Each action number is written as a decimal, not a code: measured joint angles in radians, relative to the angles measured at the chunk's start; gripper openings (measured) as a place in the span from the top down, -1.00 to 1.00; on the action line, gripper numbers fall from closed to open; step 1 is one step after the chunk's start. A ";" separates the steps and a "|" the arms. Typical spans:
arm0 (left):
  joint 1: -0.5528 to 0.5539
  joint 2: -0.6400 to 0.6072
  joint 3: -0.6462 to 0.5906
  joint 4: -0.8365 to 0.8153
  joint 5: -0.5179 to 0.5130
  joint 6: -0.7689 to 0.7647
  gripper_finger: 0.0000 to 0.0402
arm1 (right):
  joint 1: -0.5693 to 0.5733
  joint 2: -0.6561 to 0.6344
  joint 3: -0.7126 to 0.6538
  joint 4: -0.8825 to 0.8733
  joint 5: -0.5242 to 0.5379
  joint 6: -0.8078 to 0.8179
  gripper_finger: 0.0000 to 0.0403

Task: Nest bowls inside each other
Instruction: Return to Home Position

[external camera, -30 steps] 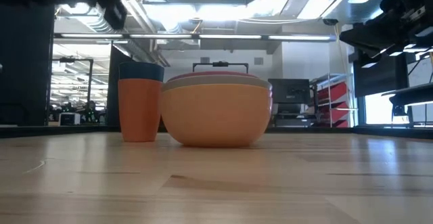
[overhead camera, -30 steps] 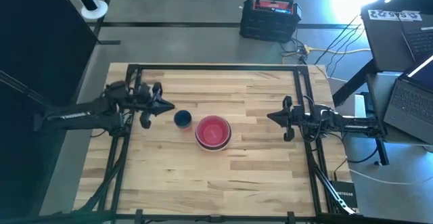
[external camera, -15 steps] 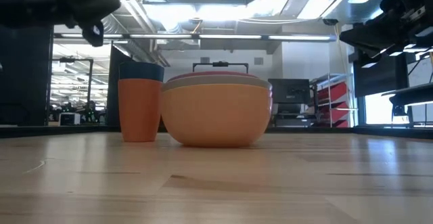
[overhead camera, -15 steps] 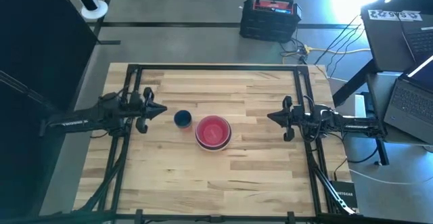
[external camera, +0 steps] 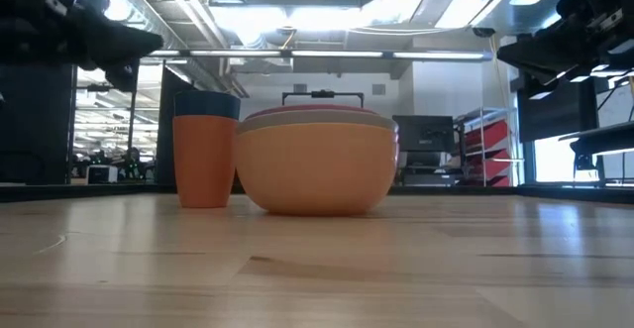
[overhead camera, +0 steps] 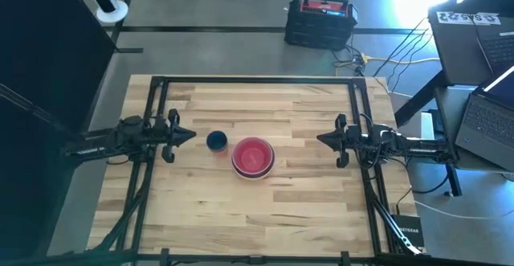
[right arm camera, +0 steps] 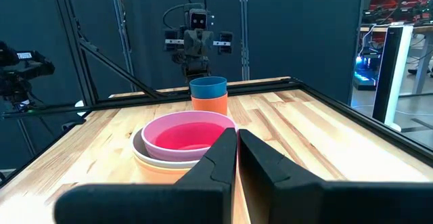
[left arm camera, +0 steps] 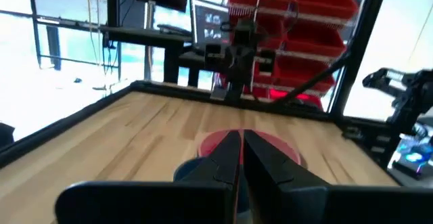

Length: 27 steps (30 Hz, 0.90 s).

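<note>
Left claw (overhead camera: 186, 135) and right claw (overhead camera: 323, 138), both clenched on nothing, hang at opposite sides of the wooden counter (overhead camera: 305, 210), well apart from the bowls (overhead camera: 253, 157) nested at its middle: red in pink in whitish in orange, smooth round matte plastic. Just beside them a blue cup (overhead camera: 216, 141) sits in an orange cup (external camera: 203, 164). Risk seems slight: a low left-arm sweep could clip that tall, narrow pair, which would topple easily.

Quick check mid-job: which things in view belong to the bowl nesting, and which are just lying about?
Job: bowl stack, orange outermost, red innermost; blue cup inside orange cup beside it; left gripper and right gripper, both shut, clear of them.
Lying about: black-and-red case and laptop, both off the table.
</note>
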<state>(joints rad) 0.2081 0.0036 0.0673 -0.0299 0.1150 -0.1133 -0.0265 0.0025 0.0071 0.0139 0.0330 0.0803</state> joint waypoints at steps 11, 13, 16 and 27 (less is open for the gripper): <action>-0.004 0.004 -0.058 0.058 -0.017 0.037 1.00 | 0.001 0.000 0.000 0.000 0.000 0.000 1.00; -0.004 0.007 -0.058 0.058 -0.018 0.032 1.00 | 0.001 0.000 0.000 0.000 0.000 0.000 1.00; -0.004 0.010 -0.058 0.057 -0.020 0.025 1.00 | 0.000 0.000 0.000 0.000 -0.001 0.000 1.00; -0.004 0.019 -0.058 0.056 -0.023 -0.010 1.00 | 0.000 0.000 0.000 0.000 -0.001 0.000 1.00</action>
<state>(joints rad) 0.2043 0.0223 0.0090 0.0257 0.0925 -0.1230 -0.0261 0.0025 0.0071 0.0135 0.0322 0.0799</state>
